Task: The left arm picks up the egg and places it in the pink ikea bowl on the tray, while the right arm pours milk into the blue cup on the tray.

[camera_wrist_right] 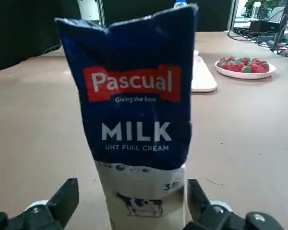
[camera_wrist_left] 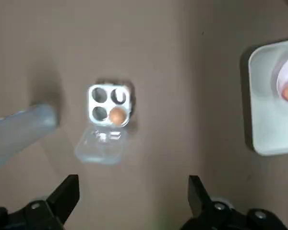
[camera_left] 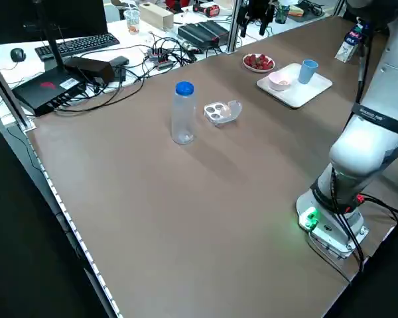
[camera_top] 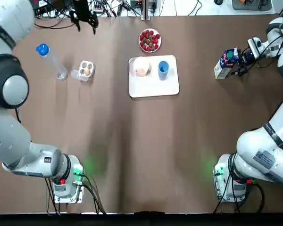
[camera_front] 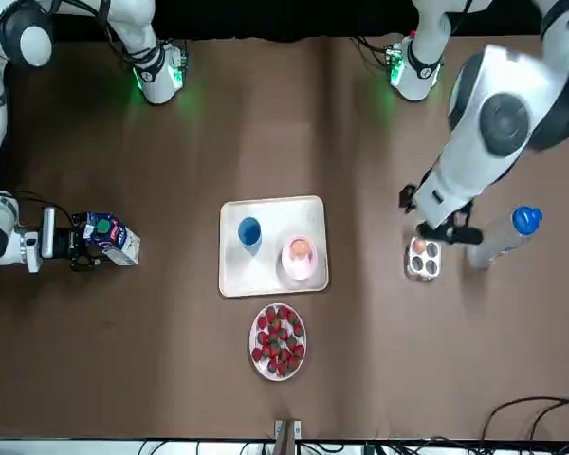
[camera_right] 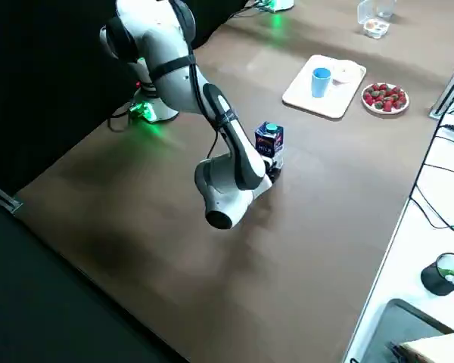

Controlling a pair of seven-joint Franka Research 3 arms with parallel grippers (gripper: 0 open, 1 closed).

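Note:
A brown egg [camera_top: 140, 71] lies in the pink bowl [camera_top: 142, 62] on the white tray [camera_top: 153, 87], beside the blue cup [camera_top: 163, 68]. Another egg [camera_wrist_left: 117, 116] sits in the clear egg carton [camera_top: 86, 70]. My left gripper [camera_wrist_left: 134, 196] hangs open and empty high above the table near the carton, also seen in the front view [camera_front: 446, 232]. The milk carton [camera_top: 226, 63] stands upright at the right of the table. My right gripper [camera_wrist_right: 132, 196] is low at the carton's base, open, with a finger on each side of it and a gap showing on one side.
A plate of strawberries [camera_top: 150, 40] sits just beyond the tray. A clear bottle with a blue cap [camera_top: 51, 61] stands left of the egg carton. Cables, a keyboard and other gear lie along the far edge.

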